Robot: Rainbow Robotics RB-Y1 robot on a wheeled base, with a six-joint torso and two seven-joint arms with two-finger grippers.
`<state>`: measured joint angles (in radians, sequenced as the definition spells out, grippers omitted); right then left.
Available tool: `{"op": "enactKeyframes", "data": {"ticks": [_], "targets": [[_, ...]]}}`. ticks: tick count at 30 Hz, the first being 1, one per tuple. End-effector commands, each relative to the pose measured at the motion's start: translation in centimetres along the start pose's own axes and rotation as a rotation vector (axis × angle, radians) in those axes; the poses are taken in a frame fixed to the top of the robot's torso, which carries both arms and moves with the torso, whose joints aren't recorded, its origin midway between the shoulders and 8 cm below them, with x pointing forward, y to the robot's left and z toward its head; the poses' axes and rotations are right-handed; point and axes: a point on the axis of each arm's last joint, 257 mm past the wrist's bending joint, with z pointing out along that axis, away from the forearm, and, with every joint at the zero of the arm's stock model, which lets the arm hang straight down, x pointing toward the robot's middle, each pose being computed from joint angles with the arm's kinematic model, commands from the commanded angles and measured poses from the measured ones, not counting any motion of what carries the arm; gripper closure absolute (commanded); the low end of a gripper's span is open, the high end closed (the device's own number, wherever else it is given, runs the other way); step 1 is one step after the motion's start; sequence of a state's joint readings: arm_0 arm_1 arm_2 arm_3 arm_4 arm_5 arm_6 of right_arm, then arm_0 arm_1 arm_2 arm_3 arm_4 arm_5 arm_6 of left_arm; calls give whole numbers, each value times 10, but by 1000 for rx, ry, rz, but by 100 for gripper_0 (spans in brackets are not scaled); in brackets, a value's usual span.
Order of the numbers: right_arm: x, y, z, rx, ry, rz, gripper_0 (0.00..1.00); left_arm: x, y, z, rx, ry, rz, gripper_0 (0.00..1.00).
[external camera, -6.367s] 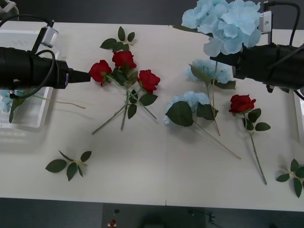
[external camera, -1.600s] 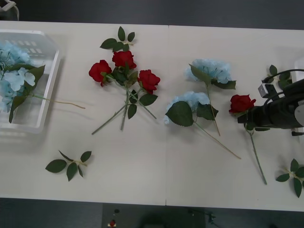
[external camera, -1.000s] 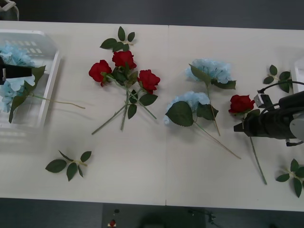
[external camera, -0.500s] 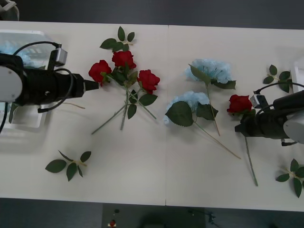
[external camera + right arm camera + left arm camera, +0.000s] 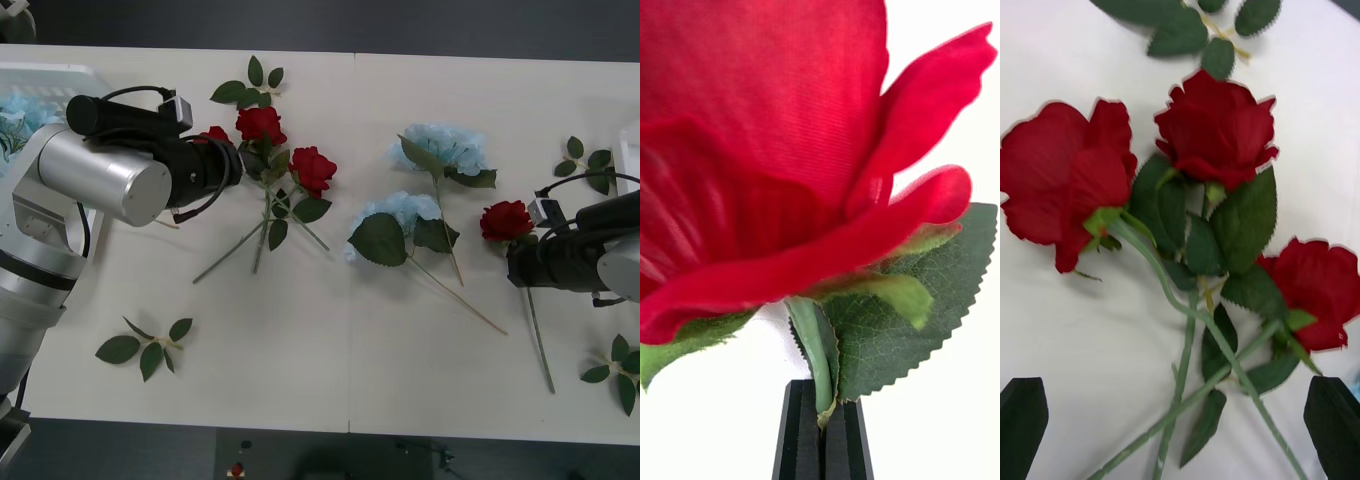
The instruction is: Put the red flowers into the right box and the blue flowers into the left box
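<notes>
Right end effector [image 5: 514,262], fingers pressed together on the stem just under a deep-red fabric rose [image 5: 505,219], has shifted it on the white surface [image 5: 400,380]. Left end effector [image 5: 238,165], fingers spread, has arrived above the three-rose cluster [image 5: 1217,135]; both pickups are beginning.

Likely a lab, plain white table [image 5: 350,380], dark floor beyond, robot arms

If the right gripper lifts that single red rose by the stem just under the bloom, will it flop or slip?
The right gripper pinches the rose just below its bloom, so the head should stay steady. The long thin stem will probably dangle and sway. It looks light, though that narrow stem might twist between the fingers.
</notes>
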<state>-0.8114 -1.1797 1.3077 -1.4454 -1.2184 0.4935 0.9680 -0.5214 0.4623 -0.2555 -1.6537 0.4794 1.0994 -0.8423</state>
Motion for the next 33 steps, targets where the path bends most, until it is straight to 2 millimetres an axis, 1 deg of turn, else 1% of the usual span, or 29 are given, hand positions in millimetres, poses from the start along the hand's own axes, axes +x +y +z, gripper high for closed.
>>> {"op": "enactKeyframes", "data": {"ticks": [1, 6, 9, 12, 15, 18, 20, 21, 23, 24, 28, 30, 31, 33], "targets": [[-19, 12, -2, -20, -32, 16, 100, -33, -1, -2, -74, -112, 2, 0], [-31, 16, -6, -33, -52, 35, 100, -36, 11, 9, -138, -153, -24, 0], [-43, 16, -12, -40, -75, 58, 100, -42, 16, 14, -144, -167, -55, 0], [-60, 15, -21, -51, -104, 90, 100, -48, 15, 17, -144, -172, -57, 0], [-80, 18, -34, -85, -132, 159, 100, -52, 10, 22, -149, -175, -59, 0], [-103, 22, -50, -117, -164, 217, 100, -58, 11, 30, -161, -182, -62, 0], [-115, 26, -58, -134, -176, 241, 100, -59, 10, 35, -162, -181, -65, 0], [-126, 30, -66, -153, -188, 263, 100, -60, 9, 39, -160, -180, -71, 0], [-138, 35, -77, -175, -199, 289, 100, -60, 6, 45, -156, -179, -76, 0], [-148, 40, -84, -196, -212, 302, 100, -60, 5, 47, -154, -178, -78, 0], [-173, 57, -103, -261, -241, 340, 100, -61, 4, 55, -164, -179, -75, 0], [-187, 73, -113, -318, -253, 371, 100, -58, 2, 60, -162, -172, -82, 0], [-189, 77, -116, -337, -254, 376, 100, -56, 2, 61, -164, -168, -82, 0], [-202, 93, -126, -408, -263, 389, 100, -54, 2, 62, -168, -167, -79, 0]]}}
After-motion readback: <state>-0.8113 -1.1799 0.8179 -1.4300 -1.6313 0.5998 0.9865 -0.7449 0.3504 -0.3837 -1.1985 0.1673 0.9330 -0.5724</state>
